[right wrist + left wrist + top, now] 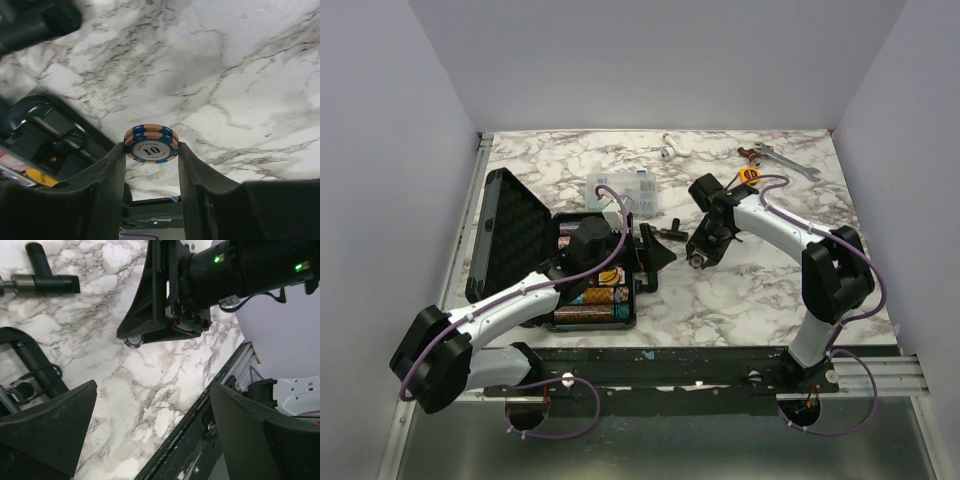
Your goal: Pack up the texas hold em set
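The black case lies open at the table's left, its foam lid (pixel 505 235) laid back and rows of poker chips (pixel 592 297) in the tray. My right gripper (pixel 151 150) is shut on two stacked orange-and-blue chips (pixel 151 145) marked 10, held just above the marble. From above, the right gripper (pixel 696 260) sits right of the case. My left gripper (pixel 658 258) stands open beside the tray, facing the right one. In the left wrist view the left gripper (pixel 152 430) holds nothing, and the held chips (pixel 134 342) show under the right gripper's fingers (pixel 150 315).
A clear plastic compartment box (pixel 620 193) stands behind the case. A black T-shaped tool (pixel 667 230) lies between the two grippers. Wrenches (pixel 782 160), a small yellow tape measure (pixel 750 176) and a metal part (pixel 668 150) lie at the back. The table's front rail (pixel 200 430) runs along the table's front edge.
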Robot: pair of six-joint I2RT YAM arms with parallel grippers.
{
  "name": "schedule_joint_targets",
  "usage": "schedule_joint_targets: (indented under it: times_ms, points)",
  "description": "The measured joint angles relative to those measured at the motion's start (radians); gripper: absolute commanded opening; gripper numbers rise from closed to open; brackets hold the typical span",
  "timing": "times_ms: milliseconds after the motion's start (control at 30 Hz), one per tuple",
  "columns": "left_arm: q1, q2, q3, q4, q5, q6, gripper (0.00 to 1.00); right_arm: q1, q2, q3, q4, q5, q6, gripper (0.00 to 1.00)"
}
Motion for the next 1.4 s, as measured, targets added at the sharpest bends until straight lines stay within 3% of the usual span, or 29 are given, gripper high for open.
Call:
schedule_joint_targets:
  times_ms: [333, 633, 967, 1400]
  points:
    - [-0.069, 0.174, -0.089, 0.348, -0.023, -0.193, 0.81, -0.008, 0.000, 0.090, 0.000, -0.035, 0.009, 0.01]
    - [-0.114, 0.241, -0.124, 0.535, -0.164, -0.226, 0.71, -0.014, -0.029, 0.092, 0.000, -0.053, 0.035, 0.01]
    - [-0.119, 0.376, -0.113, 0.592, -0.209, -0.256, 0.65, -0.014, -0.082, 0.121, 0.000, -0.057, 0.054, 0.01]
    - [-0.119, 0.444, -0.071, 0.737, -0.211, -0.256, 0.50, -0.014, -0.105, 0.121, 0.000, -0.076, 0.053, 0.01]
